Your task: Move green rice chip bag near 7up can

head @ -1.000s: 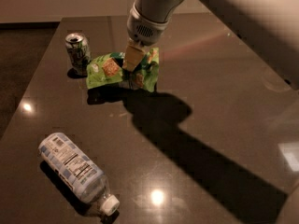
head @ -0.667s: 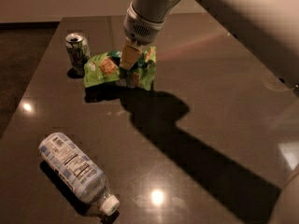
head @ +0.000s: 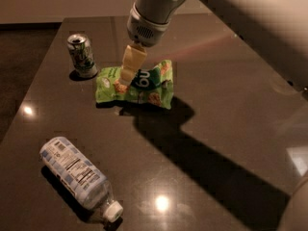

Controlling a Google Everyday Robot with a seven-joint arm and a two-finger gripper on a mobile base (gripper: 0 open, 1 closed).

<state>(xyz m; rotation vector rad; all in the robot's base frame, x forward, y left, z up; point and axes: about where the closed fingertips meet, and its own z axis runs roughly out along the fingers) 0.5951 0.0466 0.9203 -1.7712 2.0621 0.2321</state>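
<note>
A dark, glossy counter (head: 231,109) was seen filling most of the view, with two bright spots of light mirrored in it, one at the left and one at the near side. A pale wall (head: 57,1) was seen beyond its far edge, and dark floor (head: 19,57) past its left edge.

The can (head: 82,56) was stood upright near the far left corner, close to the left edge. The bag (head: 144,85) was laid crumpled on the counter just right of the can, a narrow gap being kept between them. A bottle (head: 77,176) was laid on its side at the near left, well apart from both, its cap turned to the near side. A broad stretch of counter was left to the right of the bag, crossed by the arm's long shadow (head: 202,162).

The pale arm (head: 250,23) was brought in from the upper right, its round wrist pointed down and a little left. The tool (head: 126,75) was set on the bag's left half; the bag was not gripped and the tool stood wide.
</note>
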